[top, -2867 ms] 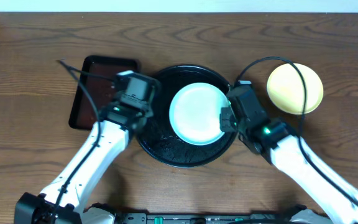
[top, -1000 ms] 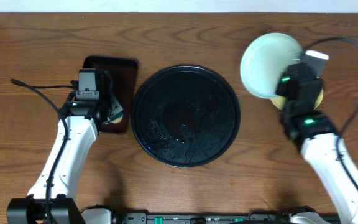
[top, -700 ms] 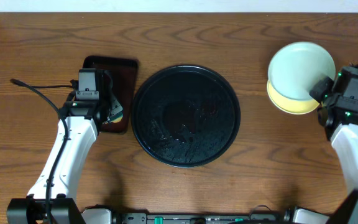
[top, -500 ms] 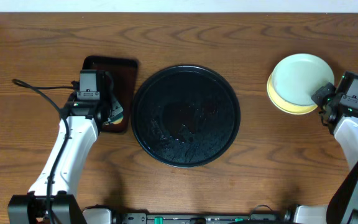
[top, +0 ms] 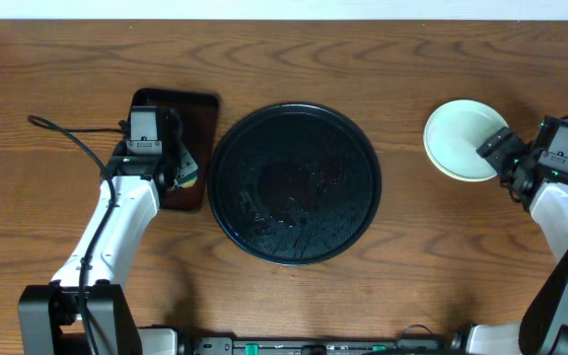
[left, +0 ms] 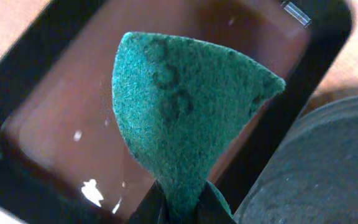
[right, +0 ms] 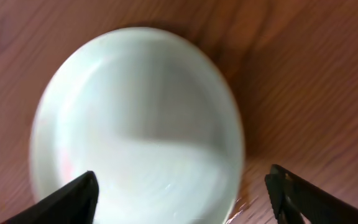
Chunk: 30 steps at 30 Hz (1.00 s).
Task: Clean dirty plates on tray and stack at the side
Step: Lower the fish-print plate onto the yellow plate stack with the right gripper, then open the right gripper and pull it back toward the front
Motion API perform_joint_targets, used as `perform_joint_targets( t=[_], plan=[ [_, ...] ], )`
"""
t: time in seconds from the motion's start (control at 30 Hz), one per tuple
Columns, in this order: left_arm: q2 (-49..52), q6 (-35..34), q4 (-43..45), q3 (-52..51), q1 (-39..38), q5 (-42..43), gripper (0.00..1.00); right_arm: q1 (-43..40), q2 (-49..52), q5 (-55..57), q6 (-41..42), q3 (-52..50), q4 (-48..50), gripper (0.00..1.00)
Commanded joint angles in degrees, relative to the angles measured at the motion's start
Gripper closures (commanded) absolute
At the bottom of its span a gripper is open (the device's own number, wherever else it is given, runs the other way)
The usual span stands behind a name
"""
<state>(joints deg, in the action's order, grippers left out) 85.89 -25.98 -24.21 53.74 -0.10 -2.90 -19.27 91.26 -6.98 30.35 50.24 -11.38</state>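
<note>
Your left pincer [left: 180, 208] clenches the green sponge [left: 179, 118] over the brown tray [left: 36, 59]; right pincer [right: 182, 183] released, mint plate [right: 135, 124] just ahead; only overhead shows the black tray [top: 264, 148] whole

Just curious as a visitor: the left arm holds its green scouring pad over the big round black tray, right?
No. The left gripper holds the green scouring pad over the small rectangular dark brown tray instead; the left wrist view shows it.
</note>
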Motion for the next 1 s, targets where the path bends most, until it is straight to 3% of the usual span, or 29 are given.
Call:
perform_joint_targets(
  t=[0.0,0.23,0.33,0.37,0.5,0.57,0.63,0.73,0.9,0.97],
  plan=[
    [0.2,2.2,3.3,-0.3,0.2,-0.1,0.93,0.1,-6.2,-10.5,-0.4,1.4,-1.2,0.12],
    [3.5,2.2,9.2,-0.3,0.2,-0.1,0.91,6.6,-17.4,-13.4,-2.2,1.4,-8.6,0.09],
    [6.6,2.2,9.3,-0.3,0.2,-0.1,0.83,10.4,-21.6,-13.4,-2.8,1.4,-10.5,0.07],
    [7.5,2.2,9.5,-0.3,0.2,-0.1,0.75,11.6,-22.8,-13.4,-2.8,1.4,-11.0,0.06],
    [9.5,2.4,10.6,-0.3,0.9,-0.2,0.67,16.9,-27.9,-13.4,-3.2,1.4,-12.4,0.04],
    [9.0,2.4,11.0,-0.2,1.6,-0.3,0.55,19.1,-30.2,-13.4,-4.3,1.4,-12.9,0.01],
    [7.7,2.4,11.0,0.1,2.4,-0.3,0.43,21.0,-32.3,-13.4,-5.4,1.4,-13.7,0.01],
    [4.2,2.4,10.5,0.1,3.2,-0.3,0.34,22.8,-34.8,-13.4,-6.3,1.4,-15.1,0.01],
    [-5.7,2.4,7.0,0.1,3.7,0.0,0.31,24.7,-37.8,-13.4,-6.9,1.4,-19.3,0.01],
    [-11.7,2.1,2.1,0.1,3.6,4.3,0.31,25.9,-38.9,-13.5,-6.9,1.4,-21.4,0.01]
  ],
)
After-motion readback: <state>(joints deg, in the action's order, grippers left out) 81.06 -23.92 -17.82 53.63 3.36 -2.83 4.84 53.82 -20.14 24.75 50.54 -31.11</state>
